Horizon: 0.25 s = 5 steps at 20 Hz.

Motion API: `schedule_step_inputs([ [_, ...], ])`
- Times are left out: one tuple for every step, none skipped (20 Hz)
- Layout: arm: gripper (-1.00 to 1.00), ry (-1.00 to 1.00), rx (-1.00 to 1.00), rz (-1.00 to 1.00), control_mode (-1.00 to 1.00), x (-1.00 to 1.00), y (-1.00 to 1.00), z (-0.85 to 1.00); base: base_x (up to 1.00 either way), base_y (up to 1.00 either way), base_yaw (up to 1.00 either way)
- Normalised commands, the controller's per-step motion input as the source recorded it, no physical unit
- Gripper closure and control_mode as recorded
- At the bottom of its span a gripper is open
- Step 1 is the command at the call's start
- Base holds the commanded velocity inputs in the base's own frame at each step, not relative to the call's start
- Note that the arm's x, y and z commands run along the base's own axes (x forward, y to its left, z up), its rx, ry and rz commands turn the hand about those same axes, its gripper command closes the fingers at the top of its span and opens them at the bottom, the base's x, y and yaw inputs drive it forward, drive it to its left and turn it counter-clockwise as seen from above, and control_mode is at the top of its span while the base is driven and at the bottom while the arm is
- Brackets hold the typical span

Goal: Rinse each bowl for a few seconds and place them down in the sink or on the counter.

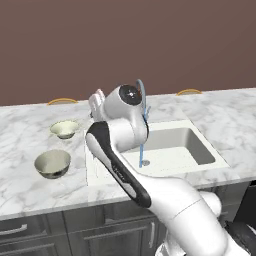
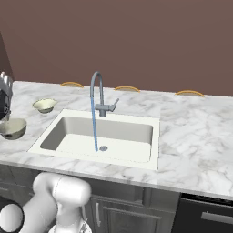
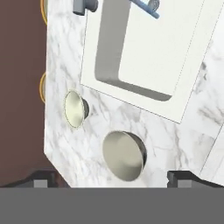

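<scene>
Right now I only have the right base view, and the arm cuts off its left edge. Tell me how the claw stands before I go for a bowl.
Observer: In the hand view the claw is open, with its fingertips wide apart and nothing between them.
Operator: Give me what lies ahead of it.
Observer: The grey bowl sits on the counter, just above the gap between the tips in that view, and is untouched.
Operator: Check that bowl's whole rim from the other side.
Observer: The left base view shows it whole, upright and empty, apart from the cream bowl behind it.
</scene>
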Motion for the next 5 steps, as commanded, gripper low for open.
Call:
schedule_step_inputs([
  [-1.00, -0.08, 0.08, 0.06, -1.00, -0.50, -0.91, 1.00, 0.00, 0.00, 0.00],
  [-1.00, -0.07, 0.09, 0.06, -1.00, -0.50, -0.90, 1.00, 0.00, 0.00, 0.00],
  [-1.00, -0.08, 0.09, 0.06, -1.00, -0.53, -0.89, 1.00, 0.00, 0.00, 0.00],
  [-1.00, -0.07, 0.10, 0.06, -1.00, -0.55, -0.90, 1.00, 0.00, 0.00, 0.00],
  [-1.00, -0.07, 0.10, 0.06, -1.00, -0.58, -0.90, 1.00, 0.00, 0.00, 0.00],
])
